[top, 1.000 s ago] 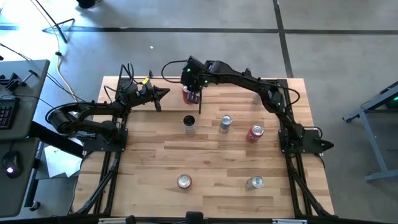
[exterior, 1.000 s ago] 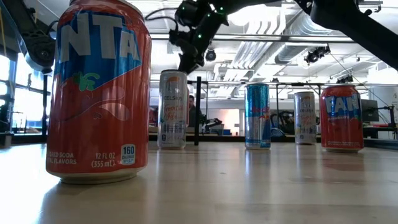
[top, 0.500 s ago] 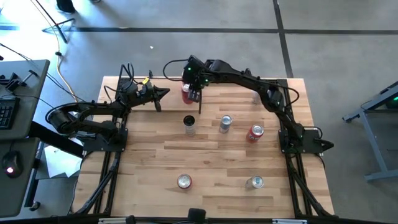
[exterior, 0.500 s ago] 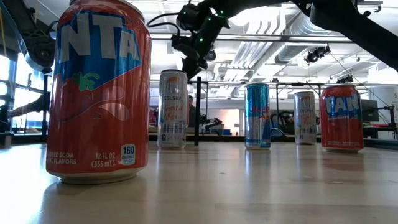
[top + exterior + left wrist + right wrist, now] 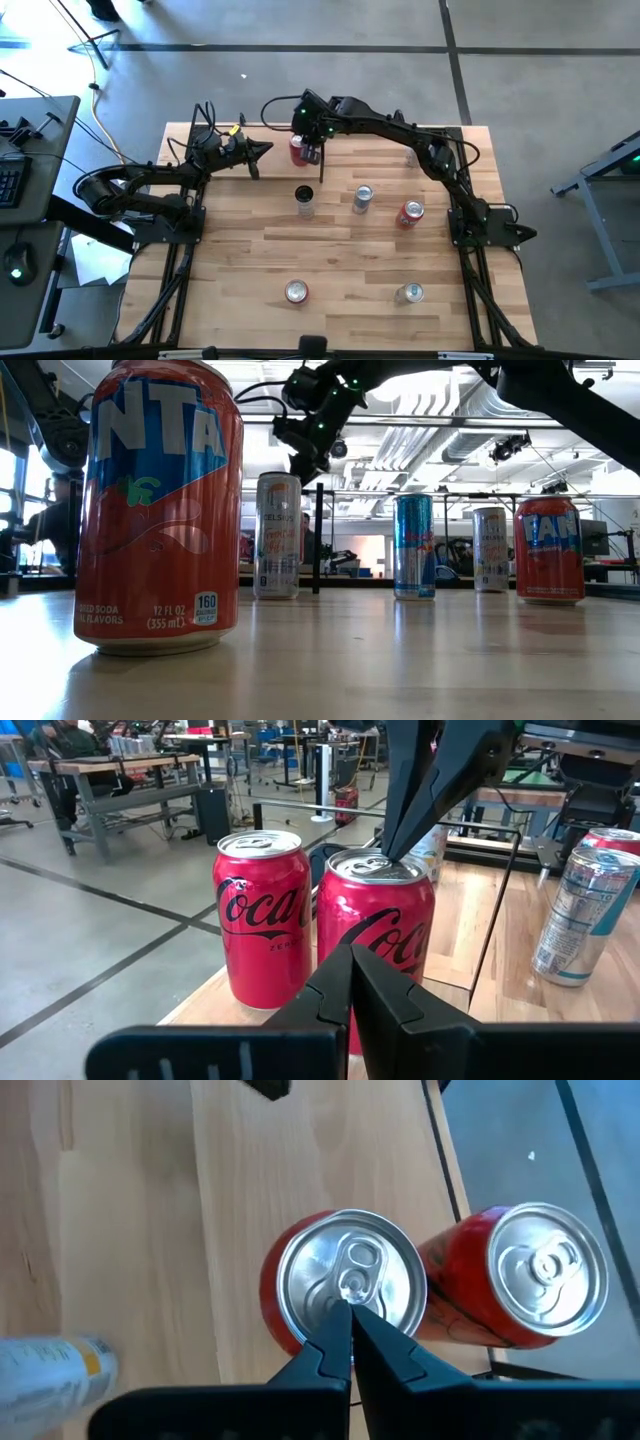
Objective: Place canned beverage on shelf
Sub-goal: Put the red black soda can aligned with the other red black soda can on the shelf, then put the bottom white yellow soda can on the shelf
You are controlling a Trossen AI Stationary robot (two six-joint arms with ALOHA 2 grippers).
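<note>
A tabletop scattered with drink cans, two dark robot arms reaching over its far edge. The right gripper (image 5: 350, 1325) hangs directly above a red Coca-Cola can (image 5: 345, 1290), its two fingers pressed together with the tips just over the can's pull tab, gripping nothing. That can stands upright on the shelf (image 5: 230, 1170), a narrow pale wood board, with a second Coca-Cola can (image 5: 535, 1275) upright just beside it. The left gripper (image 5: 350, 985) waits level with both cans, close in front of the nearer one, its fingers also together and empty. The placing step looks finished for this can: it is standing free on the board. The next move likely calls for the right arm to rise clear without nudging either can, then reach for a can on the table (image 5: 340, 250), such as the red can (image 5: 411, 213) well away from the fingers.
</note>
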